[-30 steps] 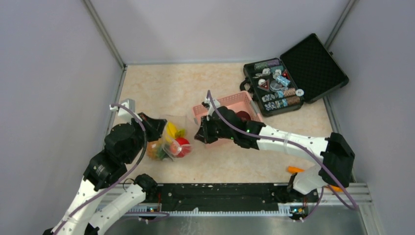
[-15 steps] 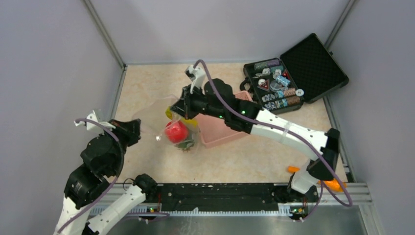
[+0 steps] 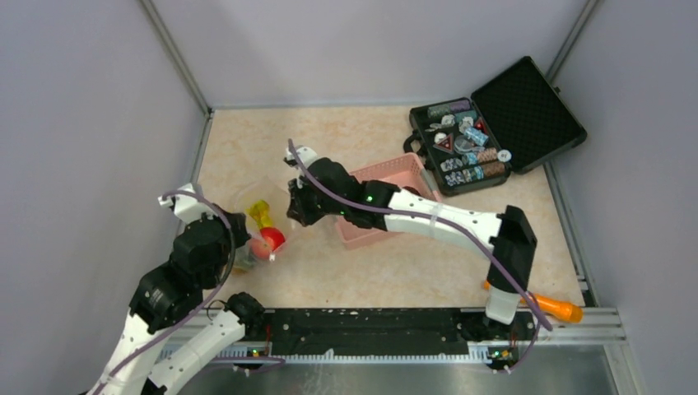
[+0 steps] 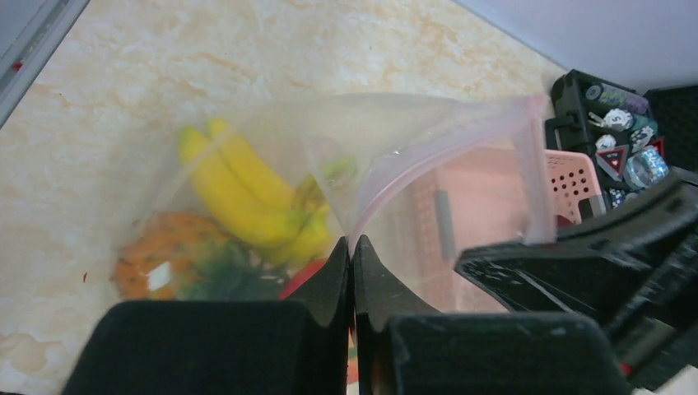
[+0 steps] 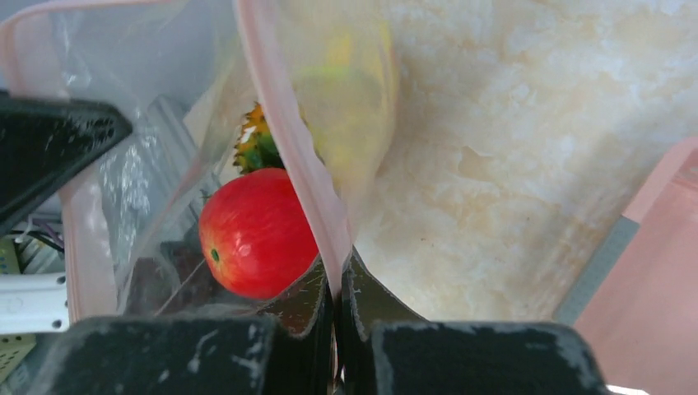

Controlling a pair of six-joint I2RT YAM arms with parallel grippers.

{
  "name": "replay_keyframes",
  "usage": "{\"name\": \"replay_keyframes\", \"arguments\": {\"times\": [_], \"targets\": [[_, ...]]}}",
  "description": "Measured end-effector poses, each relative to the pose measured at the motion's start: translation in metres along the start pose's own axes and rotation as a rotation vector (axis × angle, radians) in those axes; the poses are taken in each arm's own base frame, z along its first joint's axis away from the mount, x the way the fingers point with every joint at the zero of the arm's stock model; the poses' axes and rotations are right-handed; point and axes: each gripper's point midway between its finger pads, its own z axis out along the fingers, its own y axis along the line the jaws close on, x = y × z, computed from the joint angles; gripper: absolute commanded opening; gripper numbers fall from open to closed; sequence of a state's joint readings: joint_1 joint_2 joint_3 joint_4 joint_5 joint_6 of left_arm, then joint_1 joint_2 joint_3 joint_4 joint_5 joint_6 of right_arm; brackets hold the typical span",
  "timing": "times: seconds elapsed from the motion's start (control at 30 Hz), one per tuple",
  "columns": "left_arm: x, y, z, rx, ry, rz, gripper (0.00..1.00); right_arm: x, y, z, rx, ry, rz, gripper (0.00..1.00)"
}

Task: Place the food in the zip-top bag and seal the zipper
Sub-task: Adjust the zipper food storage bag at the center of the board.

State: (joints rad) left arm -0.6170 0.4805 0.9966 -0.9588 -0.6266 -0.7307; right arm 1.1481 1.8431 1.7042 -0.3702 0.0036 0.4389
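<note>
At the left of the table (image 3: 272, 140), the left gripper (image 4: 352, 255) had its fingers pressed fully together, pinching the pale-pink zipper (image 4: 449, 152) of the zip-top bag (image 4: 387, 132) at one point on the mouth edge. The clear bag hung between the two grippers on the table's left half. Whether its bottom rested on the surface could not be told.

Inside the bag, the yellow banana bunch (image 4: 239, 193) lay near the top. The small orange pineapple (image 4: 156, 263) sat lower and to one side, blurred by the plastic. The red round fruit (image 5: 255, 230) sat just beside the pineapple's green leaves, close behind the pink strip. In the right wrist view the strip ran in a loop with its two sides apart, so the mouth looked unsealed along that stretch.

Just right of the bag, the right gripper (image 5: 336, 280) also had its fingers closed tight, nipping the same pink strip at another point, with the red fruit right behind its tips. The two grippers stood near each other, each visible in the other's wrist view.

Further right, partly under the right arm, sat the pink basket (image 3: 387, 170). Beyond it at the far right lay the open black case (image 3: 527, 103), small trinkets (image 3: 461, 148) in its tray. An orange stick (image 3: 553, 309) lay at the near right edge.
</note>
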Motion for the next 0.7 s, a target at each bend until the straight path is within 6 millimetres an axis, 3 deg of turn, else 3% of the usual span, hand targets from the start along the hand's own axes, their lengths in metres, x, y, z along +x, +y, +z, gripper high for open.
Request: {"name": "replay_keyframes", "arguments": {"times": [0.1, 0.27, 0.37, 0.43, 0.53, 0.6, 0.7], "targets": [[-0.005, 0.001, -0.005, 0.016, -0.019, -0.014, 0.0, -0.005, 0.003, -0.028, -0.02, -0.055, 0.009, 0.0], [-0.018, -0.002, -0.014, 0.045, -0.05, -0.044, 0.0, -0.07, 0.037, -0.089, -0.145, -0.269, 0.008, 0.0], [-0.019, -0.003, -0.014, 0.048, -0.05, -0.046, 0.0, -0.092, 0.054, -0.108, -0.211, -0.335, 0.001, 0.0], [-0.018, -0.003, -0.014, 0.048, -0.048, -0.046, 0.0, -0.098, 0.058, -0.103, -0.213, -0.323, -0.001, 0.0], [-0.014, -0.001, -0.013, 0.039, -0.039, -0.039, 0.0, -0.096, 0.054, -0.067, -0.164, -0.251, 0.0, 0.0], [-0.007, 0.001, -0.009, 0.026, -0.022, -0.024, 0.0, -0.079, 0.045, -0.037, -0.124, -0.183, 0.003, 0.0], [0.007, 0.005, -0.001, -0.004, 0.019, 0.011, 0.0, -0.033, 0.024, -0.002, -0.057, -0.038, 0.007, 0.0]]}}
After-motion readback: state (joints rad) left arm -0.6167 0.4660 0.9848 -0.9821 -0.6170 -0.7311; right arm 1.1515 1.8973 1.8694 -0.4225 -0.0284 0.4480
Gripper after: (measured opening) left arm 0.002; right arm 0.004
